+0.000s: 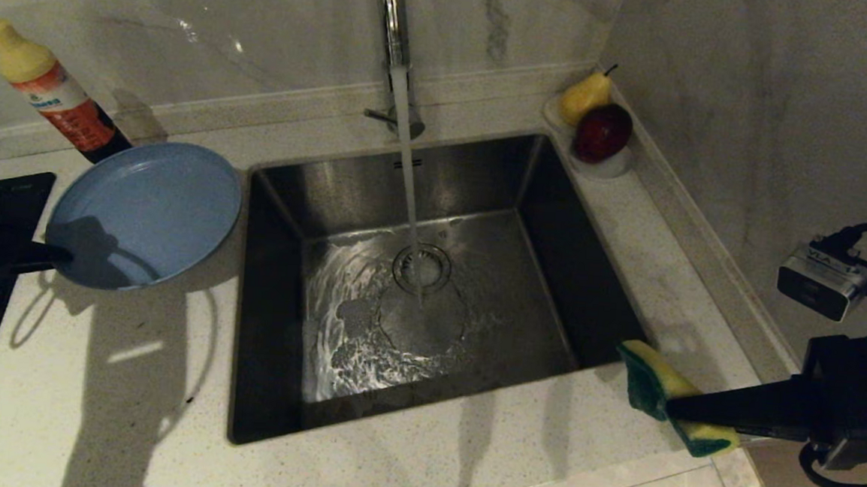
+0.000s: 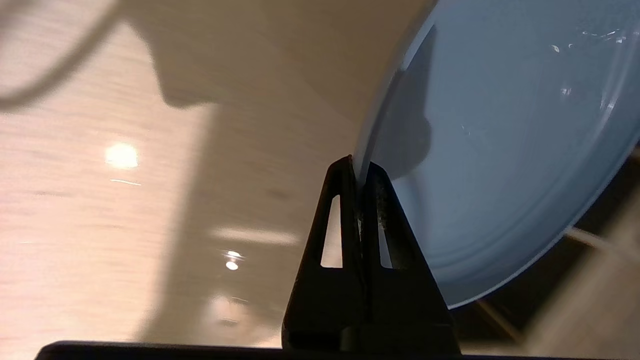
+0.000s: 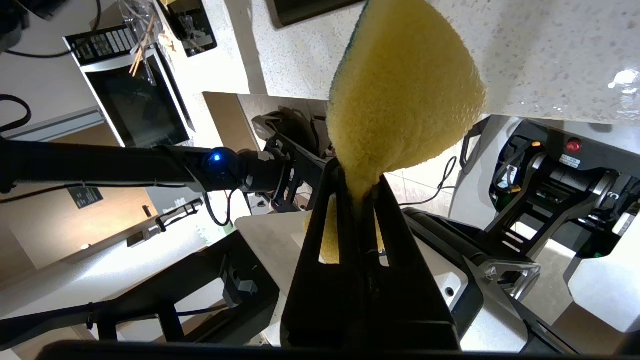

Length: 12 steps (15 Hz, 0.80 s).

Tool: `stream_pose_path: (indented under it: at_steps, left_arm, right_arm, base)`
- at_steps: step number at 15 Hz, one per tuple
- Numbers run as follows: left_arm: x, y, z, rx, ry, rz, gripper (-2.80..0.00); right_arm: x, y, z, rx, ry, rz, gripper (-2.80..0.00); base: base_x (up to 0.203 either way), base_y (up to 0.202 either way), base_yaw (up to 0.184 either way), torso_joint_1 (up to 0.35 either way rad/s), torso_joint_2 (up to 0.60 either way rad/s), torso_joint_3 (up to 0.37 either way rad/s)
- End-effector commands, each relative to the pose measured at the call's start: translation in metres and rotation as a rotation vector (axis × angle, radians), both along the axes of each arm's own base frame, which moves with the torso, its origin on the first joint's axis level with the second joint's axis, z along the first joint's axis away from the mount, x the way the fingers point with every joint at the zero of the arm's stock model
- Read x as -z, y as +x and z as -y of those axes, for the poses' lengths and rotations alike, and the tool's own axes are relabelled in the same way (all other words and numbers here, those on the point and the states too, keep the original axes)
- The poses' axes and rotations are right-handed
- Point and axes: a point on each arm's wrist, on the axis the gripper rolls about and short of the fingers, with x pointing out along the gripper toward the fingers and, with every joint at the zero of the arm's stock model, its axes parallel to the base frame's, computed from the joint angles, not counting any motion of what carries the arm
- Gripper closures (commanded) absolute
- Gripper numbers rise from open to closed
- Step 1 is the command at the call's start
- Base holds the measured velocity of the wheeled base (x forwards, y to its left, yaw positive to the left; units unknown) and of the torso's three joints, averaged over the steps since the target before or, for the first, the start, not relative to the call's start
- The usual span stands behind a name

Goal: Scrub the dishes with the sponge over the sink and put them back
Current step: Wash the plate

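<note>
Left pincer [image 2: 359,172] clamped on rim of wide, shallow light-blue round plate [image 1: 146,211], tilted above speckled white stone table [image 1: 130,398], left of square stainless-steel sink [image 1: 432,273]. Right pincer [image 3: 361,187] pinched tight on soft yellow sponge with dark green scouring side [image 1: 669,393], near sink's front right corner. Tap water [image 1: 408,159] running onto drain strainer [image 1: 422,267].
</note>
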Motion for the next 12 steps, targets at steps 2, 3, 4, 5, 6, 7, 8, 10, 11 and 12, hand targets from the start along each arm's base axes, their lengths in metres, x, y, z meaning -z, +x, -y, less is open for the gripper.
stream_pose_path:
  at_steps: [2,3,4,5,6,7,8,10,11,12]
  left_arm:
    - [-0.017,0.005,0.041,0.123,-0.015,0.047,0.00]
    - [-0.017,0.010,0.053,0.151,-0.011,0.042,0.00]
    - [-0.016,0.017,0.068,0.173,-0.001,0.029,0.00]
    - [-0.014,0.028,0.084,0.184,0.013,0.007,0.00]
    - [-0.011,0.040,0.101,0.189,0.031,-0.015,0.00]
    - [-0.011,0.050,0.117,0.193,0.050,-0.023,0.00]
    - [-0.012,0.060,0.132,0.206,0.064,-0.022,0.00]
    - [-0.009,0.074,0.155,0.250,0.073,-0.029,0.00]
    - [-0.005,0.080,0.164,0.264,0.074,-0.038,0.00]
    - [-0.001,0.085,0.171,0.278,0.076,-0.049,0.00]
  right_arm:
    - [0.000,0.001,0.000,-0.001,0.003,-0.002,0.00]
    - [-0.001,0.000,0.000,-0.001,0.004,0.001,0.00]
    - [-0.002,-0.001,0.000,-0.001,0.006,0.007,0.00]
    - [-0.003,-0.002,0.001,0.000,0.007,0.012,0.00]
    - [-0.003,-0.003,0.001,0.001,0.009,0.012,0.00]
    - [-0.003,-0.003,0.001,0.000,0.009,0.011,0.00]
    - [-0.003,-0.003,0.001,-0.001,0.009,0.014,0.00]
    - [-0.005,-0.006,0.002,0.001,0.013,0.023,0.00]
    - [-0.005,-0.007,0.003,0.000,0.014,0.026,0.00]
    - [-0.006,-0.009,0.003,-0.001,0.016,0.033,0.00]
  base:
    - [0.000,0.000,0.000,0.000,0.00,0.000]
    - [0.000,0.000,0.000,0.000,0.00,0.000]
    - [0.000,0.000,0.000,0.000,0.00,0.000]
    - [0.000,0.000,0.000,0.000,0.00,0.000]
    - [0.000,0.000,0.000,0.000,0.00,0.000]
    - [0.000,0.000,0.000,0.000,0.00,0.000]
    - [0.000,0.000,0.000,0.000,0.00,0.000]
    - [0.000,0.000,0.000,0.000,0.00,0.000]
    - [0.000,0.000,0.000,0.000,0.00,0.000]
    - [0.000,0.000,0.000,0.000,0.00,0.000]
